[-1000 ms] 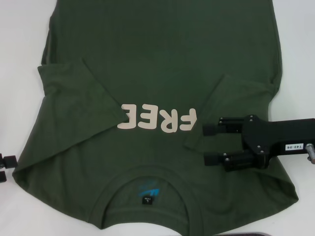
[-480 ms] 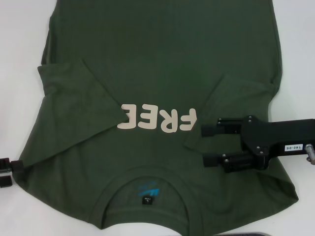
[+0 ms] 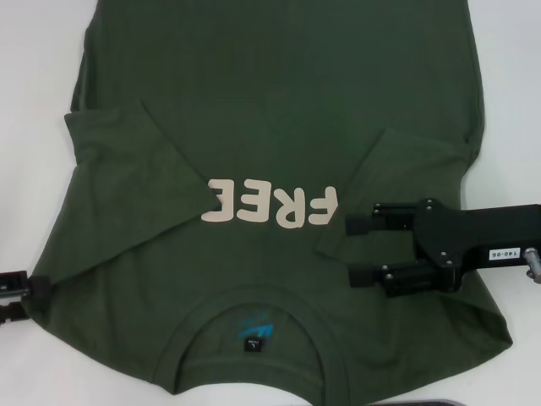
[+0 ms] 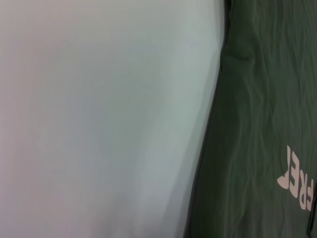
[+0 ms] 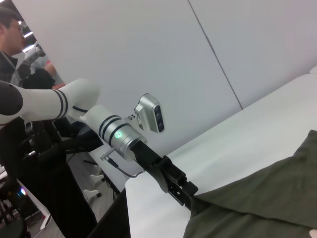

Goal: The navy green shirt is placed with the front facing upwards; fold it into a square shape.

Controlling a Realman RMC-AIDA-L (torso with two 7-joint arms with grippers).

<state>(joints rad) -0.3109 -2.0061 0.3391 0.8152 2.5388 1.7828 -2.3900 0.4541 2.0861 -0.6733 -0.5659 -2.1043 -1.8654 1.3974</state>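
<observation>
A: Cataloguing, largest first. Item one: the desk (image 3: 34, 68), white, carrying the navy green shirt (image 3: 279, 101) laid flat, front up, "FREE" lettering (image 3: 270, 205) mid-chest, collar (image 3: 254, 315) on our near side, both sleeves lying inward over the body.

B: Item two: right pincer (image 3: 353, 250), prongs spread, hovering above the cloth beside the folded right sleeve. Item three: left pincer (image 3: 25, 296) at the shirt's near left corner. We judge it is taking that corner; we should get both layers between the prongs before lifting, and keep the edge straight.

A: Prongs there, spread or pressed?

B: Spread. The right wrist view shows the left pincer (image 5: 184, 193) meeting the shirt (image 5: 257, 203) at its edge, contact the head view also shows. The left wrist view shows only the shirt (image 4: 257, 124), its edge and bare desk (image 4: 99, 119).
</observation>
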